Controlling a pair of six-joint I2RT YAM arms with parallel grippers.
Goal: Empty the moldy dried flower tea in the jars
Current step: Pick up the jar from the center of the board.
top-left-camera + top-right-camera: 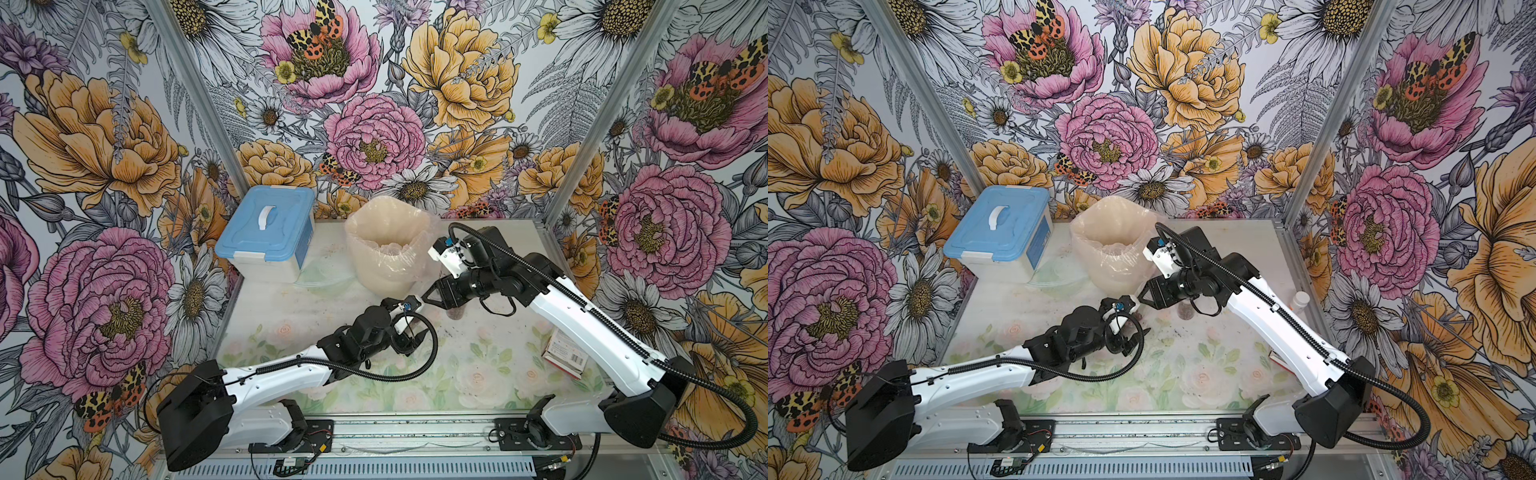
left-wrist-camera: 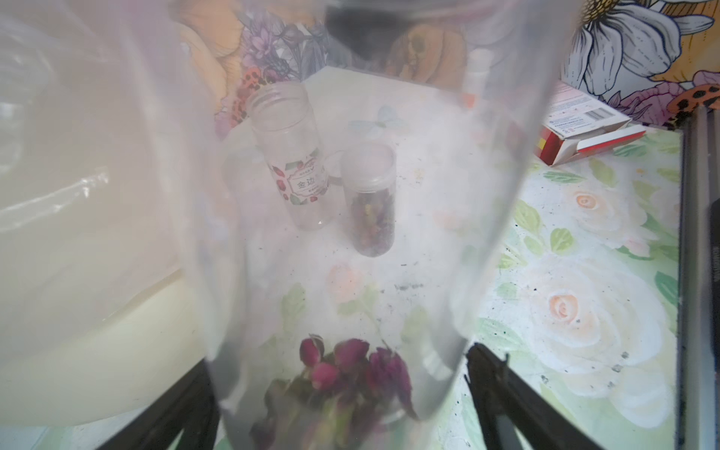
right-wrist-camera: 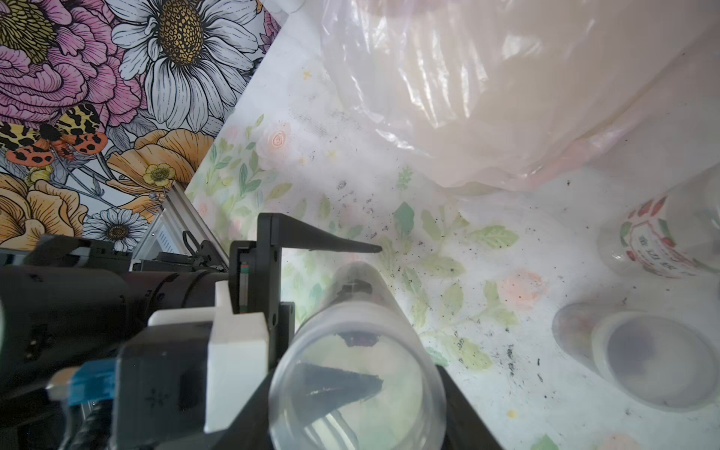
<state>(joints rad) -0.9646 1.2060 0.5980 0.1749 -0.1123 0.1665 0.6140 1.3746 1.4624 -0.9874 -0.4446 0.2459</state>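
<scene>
Scene: Two robot arms meet beside the bag-lined bin [image 1: 382, 274] at the back of a flower-print table [image 1: 478, 374], with a clear rosebud jar [image 3: 356, 393] held roughly upright between them.
Right gripper [image 1: 428, 297]: clenched on one end of that jar, as the right wrist view shows it.
Left gripper [image 3: 378, 313]: released, its jaws spread either side of the jar's other end, with a gap showing at the upper finger.
Tea [image 2: 343, 374]: dark pink buds are heaped at the end nearest the left claw. Whether a lid is on cannot be told.
Other jars: the labelled jar [image 2: 290, 156] stands uncapped and looks empty. The capped jar [image 2: 370, 195] beside it holds brown tea.
Risk, spill: the jar hangs over the table, not the bin, so tipping it here would likely scatter buds on the cloth.
Risk, slip: gripped at one end only, the smooth plastic could pivot or drop.
Risk, knock: the standing jars sit just below the right arm and could topple if it swings low.
</scene>
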